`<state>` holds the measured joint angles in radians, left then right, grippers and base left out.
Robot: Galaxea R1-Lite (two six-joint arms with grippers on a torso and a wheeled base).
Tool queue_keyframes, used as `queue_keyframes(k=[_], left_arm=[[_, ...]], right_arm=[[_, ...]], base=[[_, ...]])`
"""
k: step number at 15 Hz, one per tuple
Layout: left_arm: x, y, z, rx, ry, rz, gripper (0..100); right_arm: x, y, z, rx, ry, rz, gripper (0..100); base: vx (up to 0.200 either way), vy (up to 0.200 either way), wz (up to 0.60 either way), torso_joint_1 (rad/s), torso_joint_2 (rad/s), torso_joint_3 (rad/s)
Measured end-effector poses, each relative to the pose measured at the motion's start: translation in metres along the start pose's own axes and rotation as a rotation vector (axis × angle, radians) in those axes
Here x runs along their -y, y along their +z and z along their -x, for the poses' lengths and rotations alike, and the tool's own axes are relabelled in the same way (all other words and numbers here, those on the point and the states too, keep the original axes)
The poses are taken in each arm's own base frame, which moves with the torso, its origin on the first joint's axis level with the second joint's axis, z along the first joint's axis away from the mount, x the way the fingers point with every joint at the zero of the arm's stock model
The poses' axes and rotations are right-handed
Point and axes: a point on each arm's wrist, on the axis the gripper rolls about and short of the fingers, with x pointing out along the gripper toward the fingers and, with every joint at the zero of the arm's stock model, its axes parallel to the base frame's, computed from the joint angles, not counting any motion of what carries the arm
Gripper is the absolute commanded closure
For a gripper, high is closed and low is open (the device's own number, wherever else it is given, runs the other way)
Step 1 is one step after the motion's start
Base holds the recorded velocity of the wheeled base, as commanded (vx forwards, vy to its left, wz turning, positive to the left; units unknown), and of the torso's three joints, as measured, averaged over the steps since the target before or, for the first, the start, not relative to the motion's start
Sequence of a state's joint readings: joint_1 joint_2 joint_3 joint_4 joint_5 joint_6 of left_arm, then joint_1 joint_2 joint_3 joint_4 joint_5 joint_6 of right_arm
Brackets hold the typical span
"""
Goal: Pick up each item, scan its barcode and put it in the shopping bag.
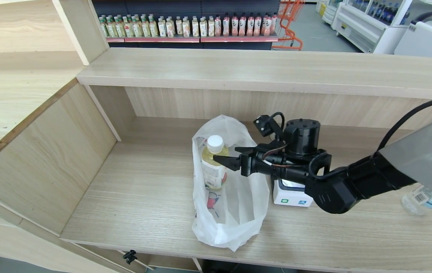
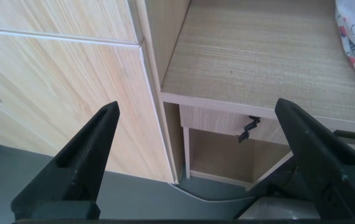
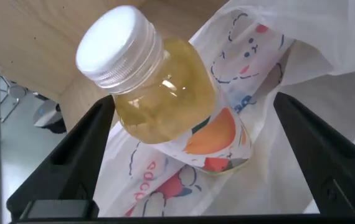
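Bagging step: the right tool (image 1: 226, 156), released, sits by the bottle (image 1: 213, 167) inside the shopping bag (image 1: 242, 201) — next, a clean withdrawal without snagging plastic. The left tool (image 2: 197, 104) is released too.

Light wood counter (image 1: 144, 197) is boxed in by side panels, with a raised ledge (image 1: 261, 70) run along the back. Further off, a store shelf (image 1: 189, 39) is lined with drink bottles (image 1: 185, 26); an orange rack (image 1: 290, 22) is parked beside it, white freezers (image 1: 360, 30) off right. A small black latch (image 2: 250, 127) is hung under the counter's front edge.
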<state>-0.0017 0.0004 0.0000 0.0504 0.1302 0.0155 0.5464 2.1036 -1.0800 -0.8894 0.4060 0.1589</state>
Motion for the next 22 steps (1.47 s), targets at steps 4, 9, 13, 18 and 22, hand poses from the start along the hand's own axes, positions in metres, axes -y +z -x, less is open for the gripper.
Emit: queue_keyframes(k=[4, 9, 13, 18, 22], left_arm=[[0.000, 0.000, 0.000, 0.000, 0.000, 0.000, 0], [0.000, 0.000, 0.000, 0.000, 0.000, 0.000, 0], [0.000, 0.000, 0.000, 0.000, 0.000, 0.000, 0], [0.000, 0.000, 0.000, 0.000, 0.000, 0.000, 0], [0.000, 0.000, 0.000, 0.000, 0.000, 0.000, 0]], right_arm=[[-0.006, 0.012, 0.014, 0.022, -0.001, -0.004, 0], [-0.024, 0.055, 0.086, 0.105, -0.021, -0.133, 0], [-0.019, 0.052, 0.175, 0.027, -0.244, -0.023, 0], [-0.021, 0.048, 0.229, 0.030, -0.557, 0.135, 0], [-0.026, 0.053, 0.241, 0.066, -0.585, 0.150, 0]], base=[[0.000, 0.000, 0.00, 0.000, 0.00, 0.000], [0.000, 0.000, 0.00, 0.000, 0.00, 0.000], [0.000, 0.000, 0.00, 0.000, 0.00, 0.000], [0.000, 0.000, 0.00, 0.000, 0.00, 0.000], [-0.100, 0.000, 0.00, 0.002, 0.00, 0.001]])
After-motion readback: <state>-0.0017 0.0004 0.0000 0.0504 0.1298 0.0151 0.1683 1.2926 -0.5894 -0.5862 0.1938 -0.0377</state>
